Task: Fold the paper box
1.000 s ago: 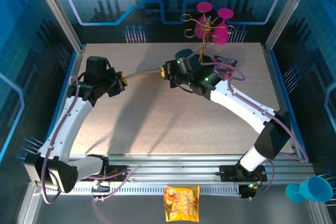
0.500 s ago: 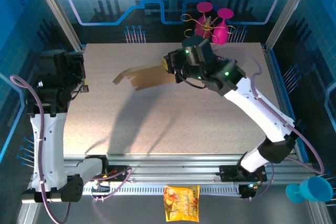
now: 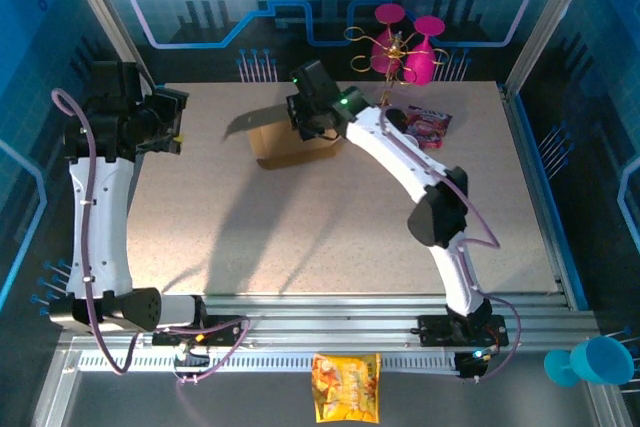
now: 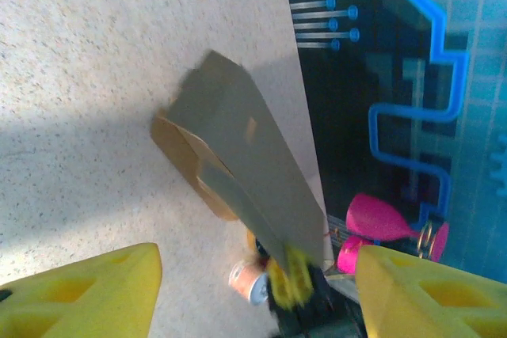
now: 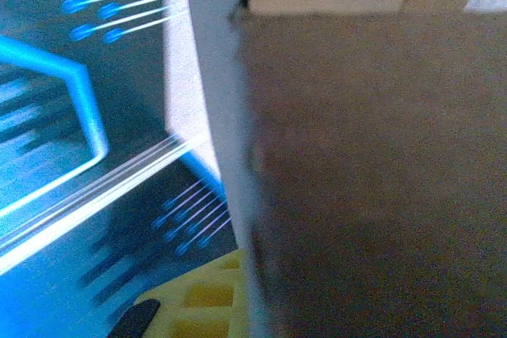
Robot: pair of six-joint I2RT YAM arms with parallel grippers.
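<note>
The speckled beige desk carries most of what there is. The right arm stretches far across it towards the far left, and the left arm stands tall at the left edge, its wrist bent in over the desk.

The paper box is held up over the far middle of the desk, plain brown cardboard, part folded, with one long flap lifted and pointing left (it looks grey in shadow from the left wrist camera). The right end effector is at the box's far right side with its jaws closed on the cardboard; in the right wrist view brown board covers about the right half, with a yellow finger at the lower left.

The left end effector hangs well apart from the box, to its left, jaws spread wide and gripping nothing.

A yellow-orange snack bag lies on the near ledge in front of the arm bases. A blue cup lies at the near right corner. Two pink goblets stand behind the far edge, and a small purple snack packet lies on the desk just before them.
</note>
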